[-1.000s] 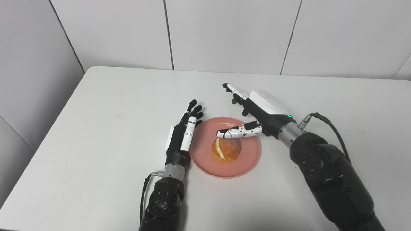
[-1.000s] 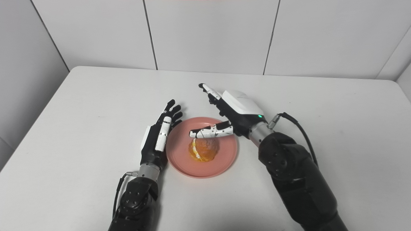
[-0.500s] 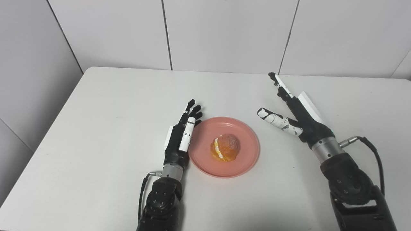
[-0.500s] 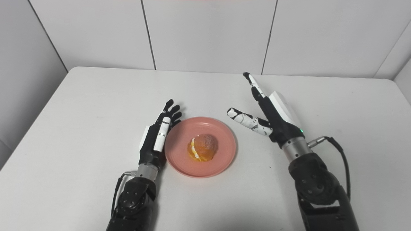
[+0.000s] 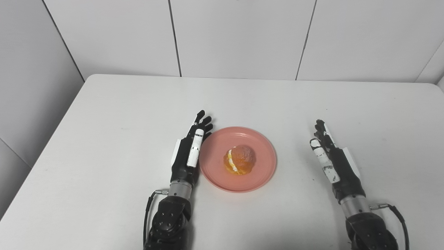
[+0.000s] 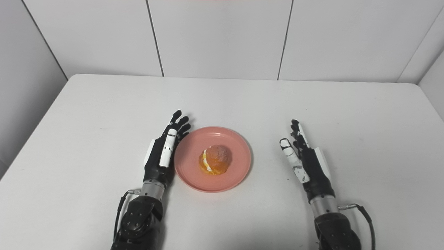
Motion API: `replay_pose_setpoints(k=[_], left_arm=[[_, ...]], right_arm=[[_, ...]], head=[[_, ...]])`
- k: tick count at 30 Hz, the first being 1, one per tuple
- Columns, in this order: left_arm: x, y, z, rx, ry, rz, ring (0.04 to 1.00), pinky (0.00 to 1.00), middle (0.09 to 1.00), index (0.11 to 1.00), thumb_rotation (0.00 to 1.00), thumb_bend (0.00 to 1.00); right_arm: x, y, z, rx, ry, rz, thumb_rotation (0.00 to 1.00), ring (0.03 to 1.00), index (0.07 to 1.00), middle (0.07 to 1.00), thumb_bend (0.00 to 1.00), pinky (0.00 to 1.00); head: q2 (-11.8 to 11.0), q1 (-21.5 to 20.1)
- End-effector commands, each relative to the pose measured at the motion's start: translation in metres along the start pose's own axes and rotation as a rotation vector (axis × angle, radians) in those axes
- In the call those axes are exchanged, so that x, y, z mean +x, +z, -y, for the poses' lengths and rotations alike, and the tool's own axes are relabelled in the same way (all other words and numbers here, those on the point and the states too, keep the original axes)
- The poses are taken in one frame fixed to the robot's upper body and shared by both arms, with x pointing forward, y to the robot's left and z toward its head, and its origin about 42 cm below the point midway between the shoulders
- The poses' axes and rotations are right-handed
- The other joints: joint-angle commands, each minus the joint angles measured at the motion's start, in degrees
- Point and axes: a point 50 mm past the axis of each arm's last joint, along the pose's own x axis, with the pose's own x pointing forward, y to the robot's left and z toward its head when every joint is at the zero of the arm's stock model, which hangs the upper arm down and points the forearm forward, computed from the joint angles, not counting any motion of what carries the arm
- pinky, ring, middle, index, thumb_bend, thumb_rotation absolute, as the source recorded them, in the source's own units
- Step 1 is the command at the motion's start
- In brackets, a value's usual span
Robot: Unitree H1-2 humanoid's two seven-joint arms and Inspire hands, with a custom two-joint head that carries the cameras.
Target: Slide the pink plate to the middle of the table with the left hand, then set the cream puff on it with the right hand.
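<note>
A: Left to right, quick. Left hand (image 5: 187, 154)?

B: Flat on the white table (image 5: 104, 139), edge-on, fingers straight and together-ish, pointing away from the robot. Holding nothing. It sits just beside the left rim of the pink plate (image 5: 263, 173), looks like it touches the rim, can't be sure.

A: Plate position?

B: Around the middle of the table, between the two hands, a bit nearer the left one.

A: Cream puff (image 5: 239, 160)?

B: On the plate, roughly centred. Golden-brown top, white cream line showing on its left side. Nothing touches it.

A: Right hand (image 5: 334, 161)?

B: On the table, well apart from the plate, off to its right. Fingers stretched out and pointing away, white thumb (image 6: 293, 159) on the inner side. Edge-on, empty.

A: Anything else?

B: Black forearms come in from the bottom edge, a cable (image 5: 399, 213) loops off the right wrist. Pale panelled wall (image 5: 242, 34) behind the table.
</note>
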Motion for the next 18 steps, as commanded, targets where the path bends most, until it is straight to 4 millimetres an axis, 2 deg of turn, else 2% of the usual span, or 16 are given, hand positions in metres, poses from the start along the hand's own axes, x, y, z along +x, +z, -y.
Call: replay_pose_setpoints(k=[1, 5, 11, 12, 18], left_arm=[[-0.031, -0.025, -0.019, 0.018, 0.046, -0.071, 0.919, 0.94, 0.936, 0.948, 1.0, 0.4], [-0.044, -0.025, -0.024, 0.01, 0.044, -0.077, 0.953, 0.98, 0.964, 0.969, 1.0, 0.39], [-0.05, -0.024, -0.028, 0.016, 0.036, -0.073, 0.973, 1.0, 0.98, 0.982, 1.0, 0.37], [-0.049, -0.024, -0.029, 0.017, 0.032, -0.072, 0.977, 1.0, 0.984, 0.986, 1.0, 0.38], [-0.047, -0.022, -0.034, 0.024, 0.013, -0.074, 0.993, 1.0, 1.0, 1.0, 1.0, 0.38]], right_arm=[[-0.001, 0.006, -0.004, 0.024, -0.002, 0.091, 1.0, 1.0, 1.0, 1.0, 0.74, 1.0], [-0.006, -0.002, -0.008, 0.06, 0.032, 0.085, 0.96, 1.0, 1.0, 1.0, 0.7, 1.0], [-0.011, -0.011, -0.013, 0.126, 0.054, 0.069, 0.94, 1.0, 1.0, 1.0, 0.61, 1.0], [-0.012, -0.013, -0.014, 0.14, 0.056, 0.062, 0.94, 1.0, 1.0, 1.0, 0.57, 1.0], [-0.014, -0.021, -0.016, 0.215, 0.052, 0.036, 1.0, 1.0, 1.0, 1.0, 0.45, 1.0]], head=[[0.1, 0.1], [0.2, 0.3], [0.5, 0.5], [0.5, 0.5], [0.5, 0.8]])
